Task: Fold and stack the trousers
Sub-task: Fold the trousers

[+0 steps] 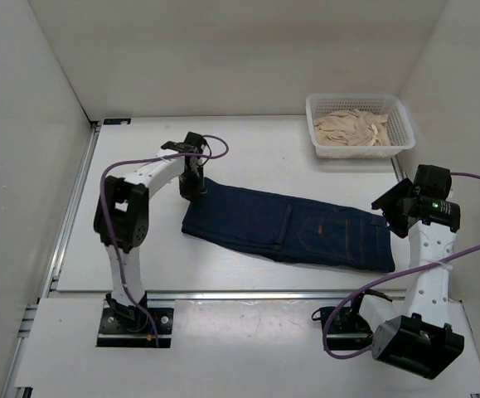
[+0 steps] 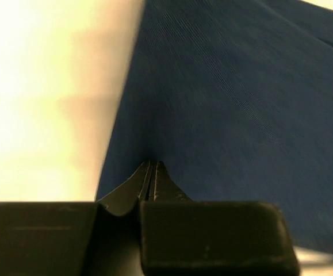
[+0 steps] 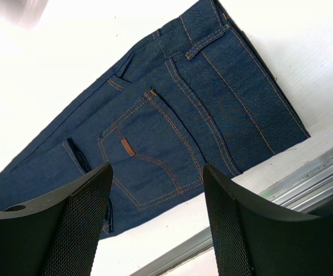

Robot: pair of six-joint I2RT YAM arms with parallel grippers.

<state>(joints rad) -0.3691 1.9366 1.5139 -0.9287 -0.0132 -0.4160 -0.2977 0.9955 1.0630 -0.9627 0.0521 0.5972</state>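
The dark navy blue denim jeans (image 1: 289,228) lie folded across the middle of the white table (image 1: 248,149), waist to the right. The left gripper (image 1: 195,191), fingers pressed together, is over their far-left corner. The right gripper (image 3: 157,169) hangs spread above the waist.

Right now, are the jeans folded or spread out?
Folded lengthwise: the jeans lie as one leg-wide strip, only one back pocket showing.

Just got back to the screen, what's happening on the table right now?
The left gripper is shut and empty over the leg end of the trousers, which lie folded lengthwise on the table. The right gripper hangs open above the waistband end, not touching. A white basket of beige cloth sits at the back right.
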